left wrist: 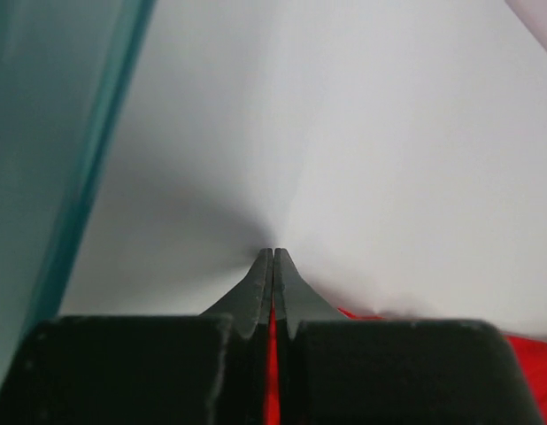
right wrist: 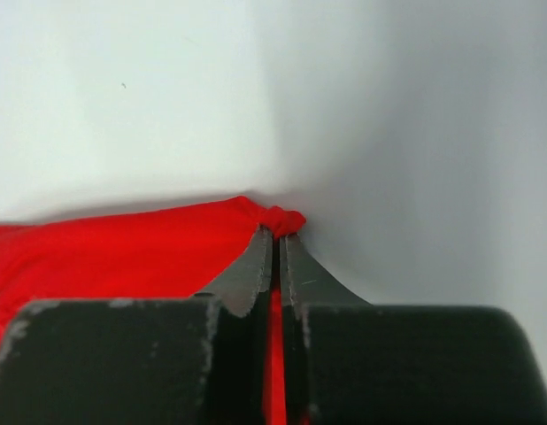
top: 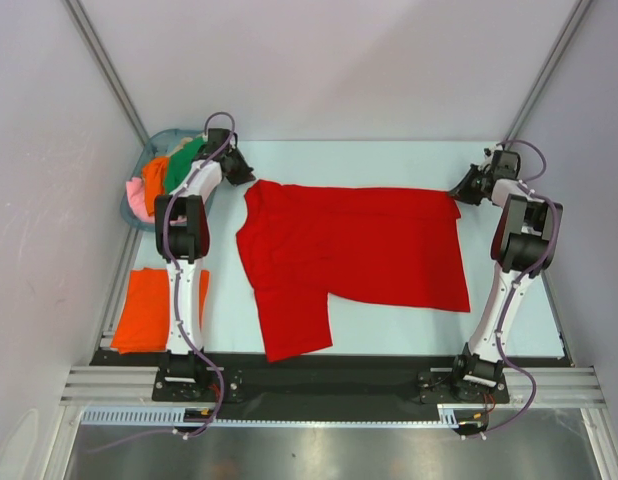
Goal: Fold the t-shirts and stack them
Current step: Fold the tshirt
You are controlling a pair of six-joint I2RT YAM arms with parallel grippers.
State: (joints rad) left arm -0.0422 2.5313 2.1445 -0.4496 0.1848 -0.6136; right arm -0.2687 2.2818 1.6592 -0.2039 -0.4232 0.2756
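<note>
Nearest the lens, two arms bolted side by side at the near edge, left arm [top: 184, 235] and right arm [top: 519, 245], both stretched toward the far side of one pale worktop [top: 389, 160]. Across the middle of that worktop, one bright red t-shirt [top: 349, 245], spread flat, one flap of it reaching toward the near edge. At the near left, just beside the left arm, one orange t-shirt [top: 144, 310], folded into a neat rectangle and apart from the red one. At the far left corner, one blue-grey basket [top: 129, 212], heaped with three plainly visible garments: one pink shirt [top: 139, 195], one orange shirt [top: 155, 175], one green shirt [top: 184, 155]; anything further in the heap too small to tell. Left jaws pressed together just beside the red t-shirt's far left corner, a thin red sliver between them in the wrist view. Right jaws clamped on its far right corner, a small bunched knot of red cloth at the tips.
</note>
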